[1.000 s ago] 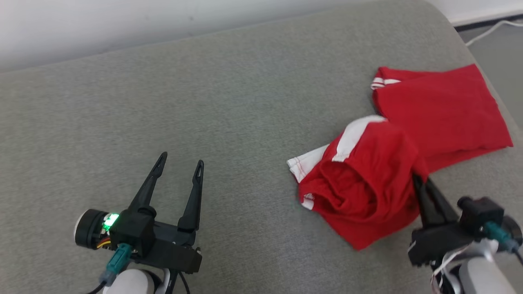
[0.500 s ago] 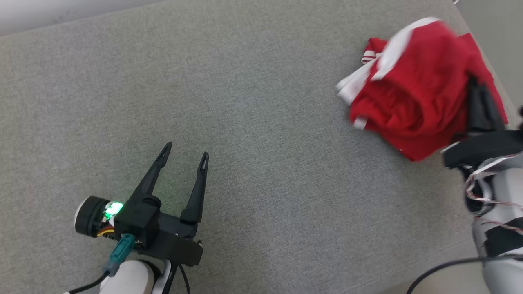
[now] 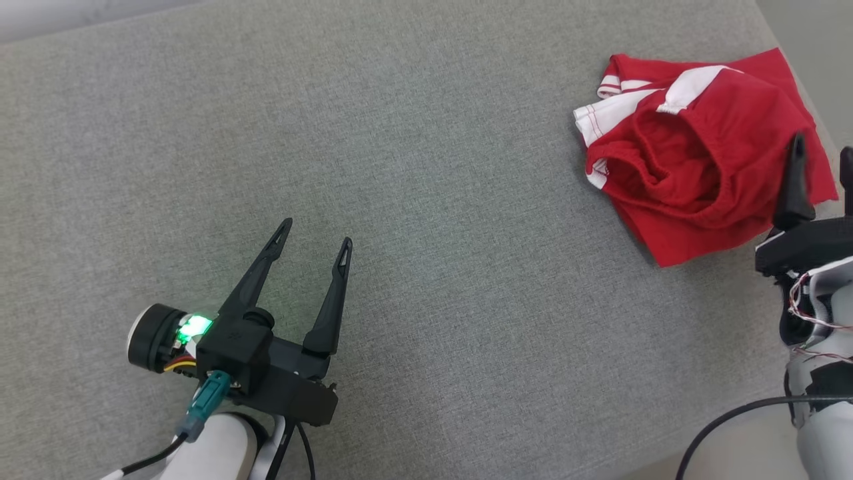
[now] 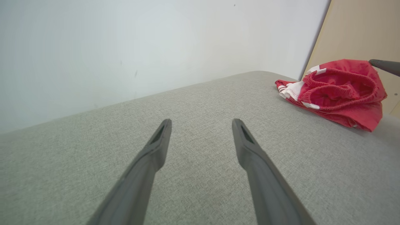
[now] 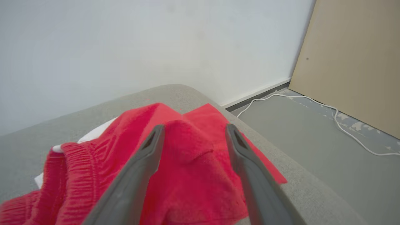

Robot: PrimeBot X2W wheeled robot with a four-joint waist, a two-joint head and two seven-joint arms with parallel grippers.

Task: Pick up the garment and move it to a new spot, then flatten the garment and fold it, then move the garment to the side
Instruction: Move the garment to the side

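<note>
The garment (image 3: 693, 167) is a pair of red shorts with white stripes, lying bunched near the far right corner of the grey cushion (image 3: 433, 167). My right gripper (image 3: 822, 143) stands open at its right edge, fingers over the cloth without pinching it. In the right wrist view the red garment (image 5: 190, 168) lies under and between the spread fingers of that gripper (image 5: 194, 126). My left gripper (image 3: 316, 231) rests open over bare cushion at the lower left, well away from the garment (image 4: 340, 90). The left wrist view shows this gripper (image 4: 201, 120) with nothing in it.
The cushion's rounded right edge (image 5: 300, 187) falls off just beyond the garment to a grey floor. A white cable (image 5: 312, 103) runs across that floor beside a tan panel (image 5: 353, 62). A white wall (image 4: 125, 47) stands behind the cushion.
My right gripper carried the garment up and to the far right, then opened and let it go; it now lies bunched there. The head camera also shifted. The left gripper stayed open.
</note>
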